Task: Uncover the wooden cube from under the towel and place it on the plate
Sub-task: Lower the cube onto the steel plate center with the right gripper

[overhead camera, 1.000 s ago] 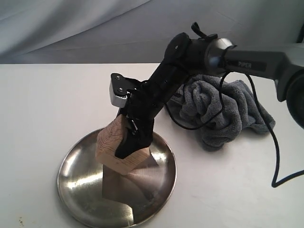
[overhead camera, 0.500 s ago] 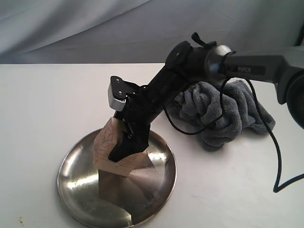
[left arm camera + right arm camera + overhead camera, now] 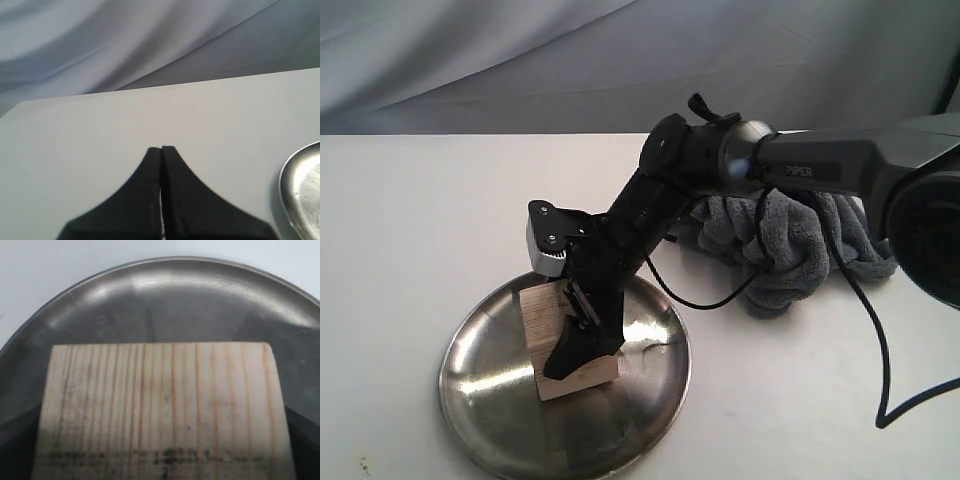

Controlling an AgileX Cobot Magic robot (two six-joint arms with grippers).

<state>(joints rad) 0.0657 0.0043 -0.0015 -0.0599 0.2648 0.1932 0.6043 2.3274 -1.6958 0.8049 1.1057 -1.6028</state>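
One readable mark only. White capitals "PIPER" on the dark grey forearm casing of the right arm (image 3: 817,171), exterior view, about 2 o'clock from frame centre, lettering running along the casing. Wooden cube (image 3: 165,405), right wrist view: a row of dark smudged print across the grain on its facing side, too blurred to read.

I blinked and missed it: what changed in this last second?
The right arm dipped down, lowering the wooden cube from a tilted hold above the plate until it rests level on it, jaws still closed around it. The plate and the towel stayed where they were.
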